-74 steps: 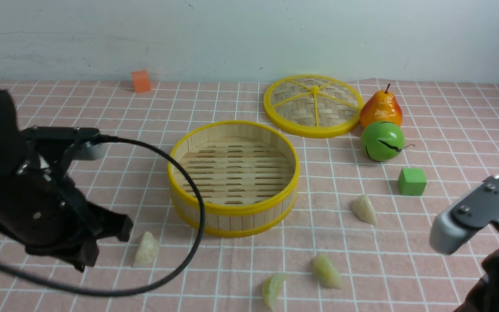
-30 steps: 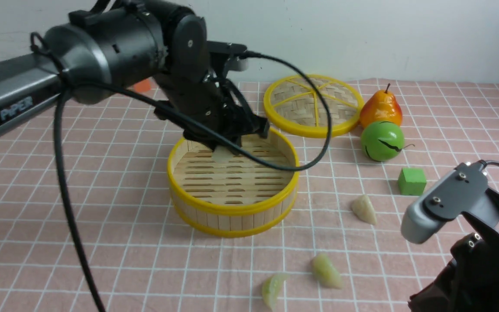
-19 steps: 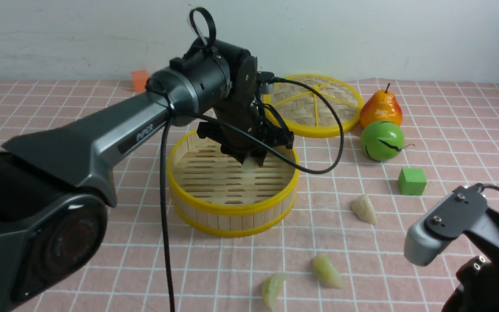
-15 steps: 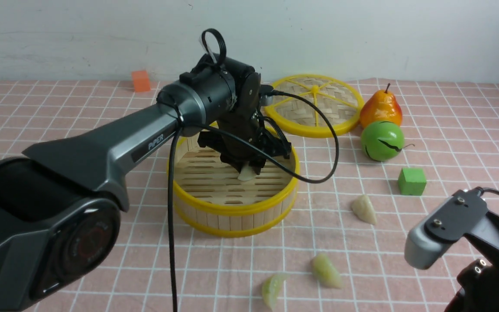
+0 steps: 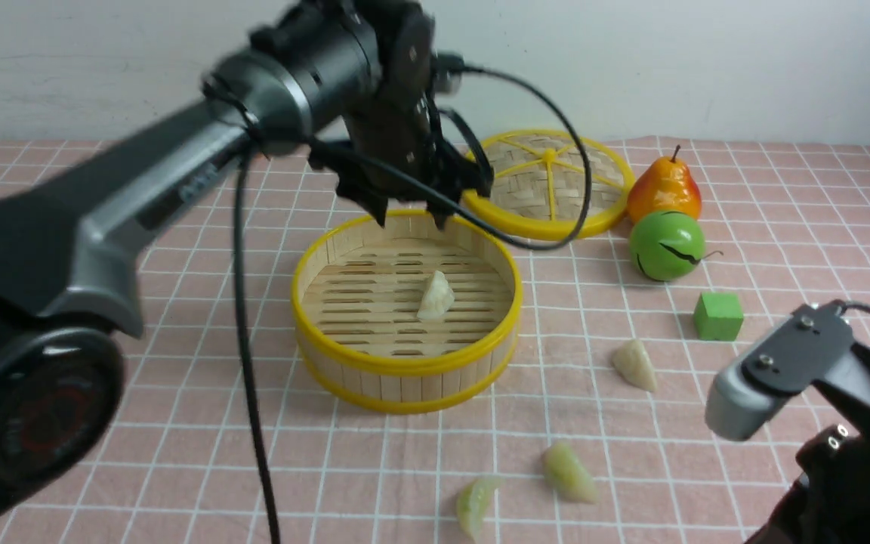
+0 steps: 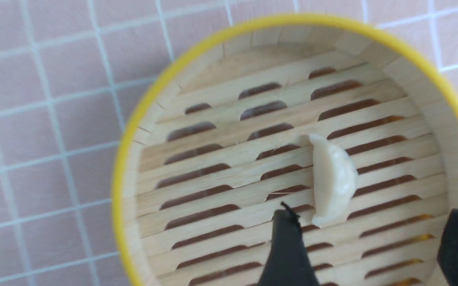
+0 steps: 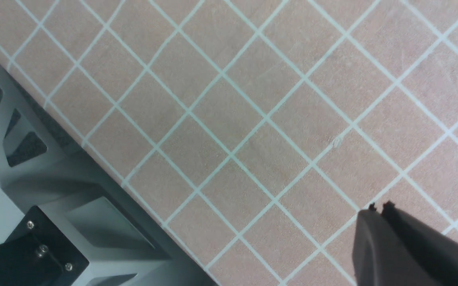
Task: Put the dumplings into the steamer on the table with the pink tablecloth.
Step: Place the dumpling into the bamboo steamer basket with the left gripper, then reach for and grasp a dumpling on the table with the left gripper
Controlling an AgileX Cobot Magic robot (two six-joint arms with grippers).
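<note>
One whitish dumpling [image 5: 435, 295] lies in the steamer [image 5: 405, 367] under the spread left jaws; right jaws pressed together.

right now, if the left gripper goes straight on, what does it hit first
Probably the steamer floor, just beside the whitish dumpling; the open left gripper hangs above it. Depth is unclear, so a finger might brush the dumpling.

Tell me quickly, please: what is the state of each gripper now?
Left gripper: open, empty, above the whitish dumpling in the steamer.
Right gripper: shut, holding nothing.
</note>
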